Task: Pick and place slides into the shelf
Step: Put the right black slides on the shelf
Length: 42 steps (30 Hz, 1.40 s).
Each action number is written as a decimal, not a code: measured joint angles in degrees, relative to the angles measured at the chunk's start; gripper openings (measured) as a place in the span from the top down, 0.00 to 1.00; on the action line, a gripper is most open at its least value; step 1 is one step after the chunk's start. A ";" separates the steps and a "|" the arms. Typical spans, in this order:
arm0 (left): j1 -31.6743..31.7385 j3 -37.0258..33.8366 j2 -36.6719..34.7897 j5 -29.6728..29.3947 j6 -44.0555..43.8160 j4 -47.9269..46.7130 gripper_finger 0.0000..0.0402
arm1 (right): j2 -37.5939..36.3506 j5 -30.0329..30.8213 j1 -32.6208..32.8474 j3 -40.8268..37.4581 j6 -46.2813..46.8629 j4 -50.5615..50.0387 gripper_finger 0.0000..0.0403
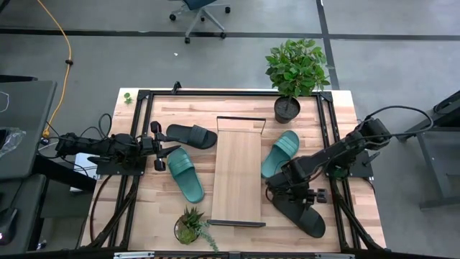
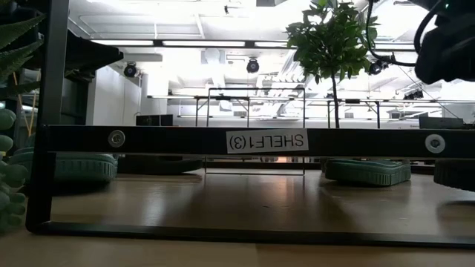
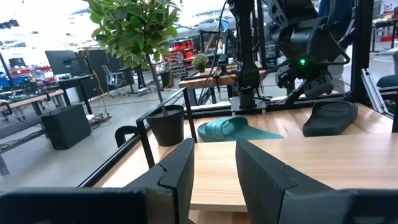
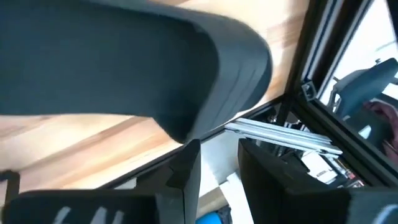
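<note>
Near edge of the table: small succulent pot [image 1: 189, 226], and the shelf [image 1: 237, 173] running lengthwise down the middle with black rails at both short ends, board bare, no slides on it yet. Right of the shelf's near end lies a black slide [image 1: 300, 214]; the right gripper [image 1: 282, 191] hangs right over its strap end, tilted down, probably lining up a grab. In the right wrist view the fingers [image 4: 186, 171] stand a little apart with only a gap between them, slide strap just ahead, nothing clamped. Further up that side a teal slide [image 1: 281, 152] lies angled beside the shelf. On the left, another teal slide [image 1: 185, 174] lies just beside the shelf, a second black slide [image 1: 192, 134] beyond it. The left gripper [image 1: 164, 150] sits between those two, level, pointing at the shelf, fingers [image 3: 180, 171] part open, empty, looks like waiting. Far corner: potted plant [image 1: 295, 72], clear of the work.
</note>
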 joint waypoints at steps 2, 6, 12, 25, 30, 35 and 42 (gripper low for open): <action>0.00 0.00 0.00 0.00 0.00 0.00 0.74 | 0.02 0.01 -0.04 0.00 -0.93 -2.07 0.75; 0.00 0.00 -0.01 0.00 0.00 -0.02 0.74 | 0.45 -0.28 -0.70 0.00 -2.60 -4.90 0.75; 0.00 0.00 -0.02 -0.02 0.00 -0.02 0.74 | 3.89 -0.71 -3.41 0.00 -9.00 -2.71 0.75; 0.00 0.00 0.00 0.00 -0.02 0.00 0.74 | 9.85 -7.15 -4.63 -0.02 -18.90 -2.97 0.75; 0.00 0.00 -0.02 0.00 -0.02 0.00 0.74 | 11.84 -7.26 -4.56 0.00 -20.43 -2.09 0.75; 0.00 0.00 -0.01 0.74 -0.04 -0.02 0.74 | 12.87 -8.25 -3.70 0.00 -22.46 -2.94 0.75; 0.00 0.00 0.00 5.76 -0.04 -0.61 0.74 | 12.87 -10.08 -1.46 0.00 -21.05 -3.71 0.75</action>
